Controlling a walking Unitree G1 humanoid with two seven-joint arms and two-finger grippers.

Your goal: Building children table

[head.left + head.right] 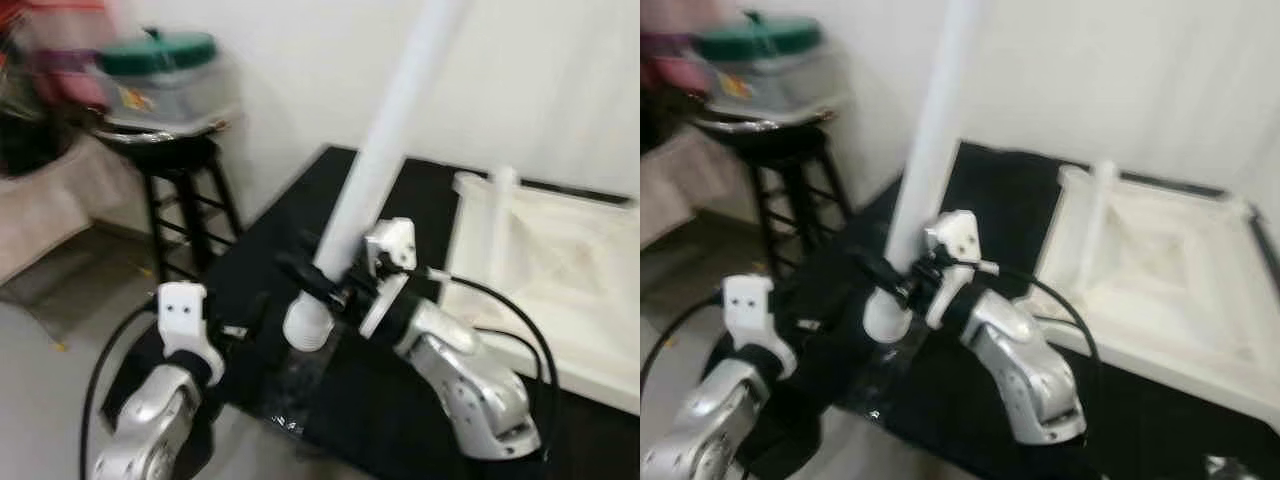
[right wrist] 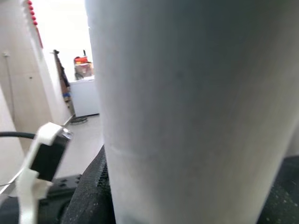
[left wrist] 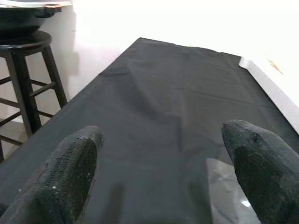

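The long white plastic table leg looks smooth and matt; the black cloth sheet is matt and faintly creased; the dark wooden stool glossy; the left gripper's fingers rough, woven-textured

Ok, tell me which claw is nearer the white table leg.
Right. The right claw is shut on the white table leg near its lower end. The left claw sits apart to its left, open over the black sheet.

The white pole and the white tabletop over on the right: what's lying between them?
Just bare black cloth. In the left eye view, the white pole is gripped in the right hand, and nothing sits on the cloth between it and the upside-down white tabletop.
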